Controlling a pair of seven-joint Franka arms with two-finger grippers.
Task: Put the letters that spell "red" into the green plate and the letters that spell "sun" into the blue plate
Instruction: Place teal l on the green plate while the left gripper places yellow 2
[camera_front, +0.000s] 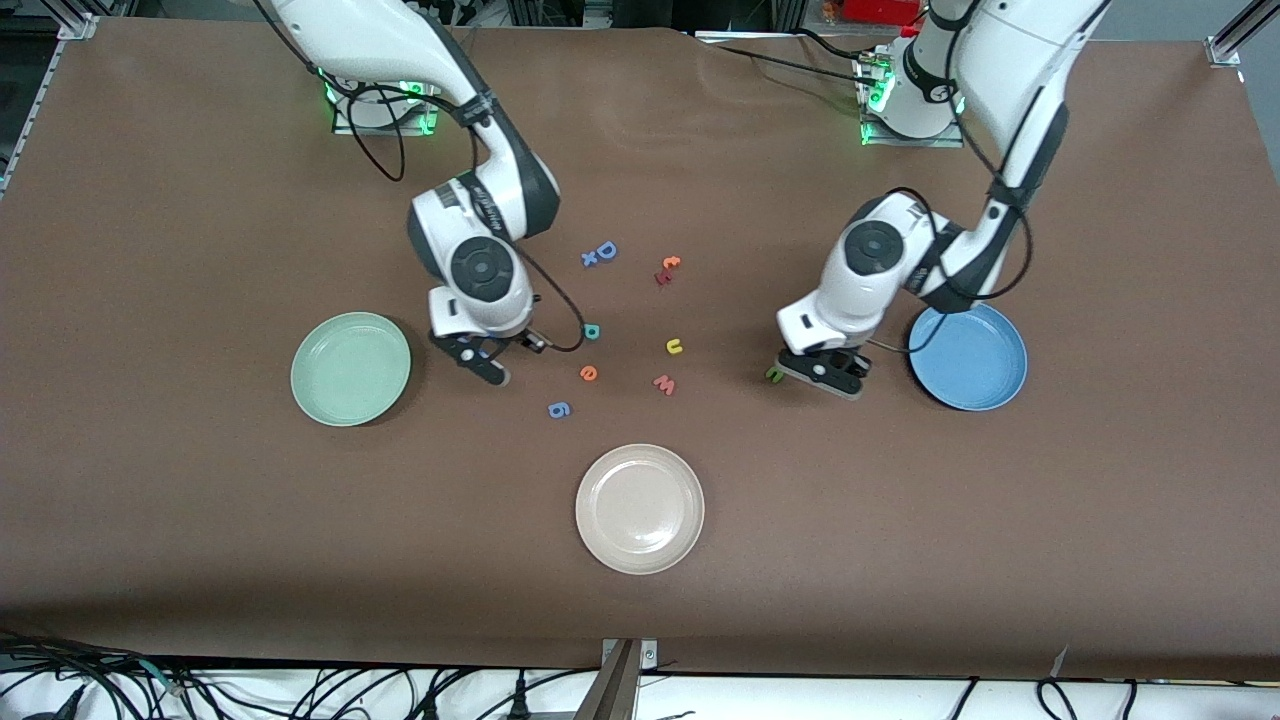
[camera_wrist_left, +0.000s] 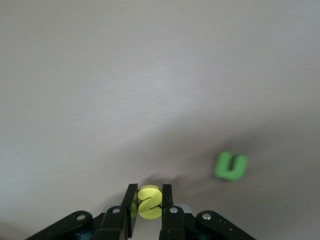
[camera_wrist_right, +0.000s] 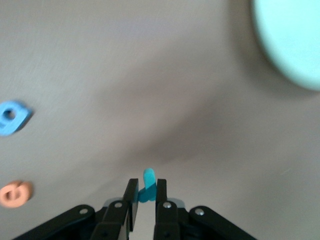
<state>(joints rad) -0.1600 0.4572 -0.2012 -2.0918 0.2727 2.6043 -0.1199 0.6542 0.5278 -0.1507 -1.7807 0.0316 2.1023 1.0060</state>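
A yellow letter (camera_wrist_left: 149, 202) is clamped by the left gripper (camera_wrist_left: 148, 202), a green letter (camera_wrist_left: 231, 166) lying nearby; a teal letter (camera_wrist_right: 147, 186) is pinched by the right gripper (camera_wrist_right: 145, 195).

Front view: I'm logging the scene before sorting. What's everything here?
table: 1, brown.
green plate: 1, mint, right arm's end.
blue plate: 1, blue, left arm's end.
beige plate: 1, beige-white, nearest the front camera.
loose letters: teal d, orange e, blue g, yellow u, pink w, green n, blue D, orange-red pair; between the green and blue plates.
left gripper: black, shut on yellow s, by green n.
right gripper: black, shut on teal r, by green plate.
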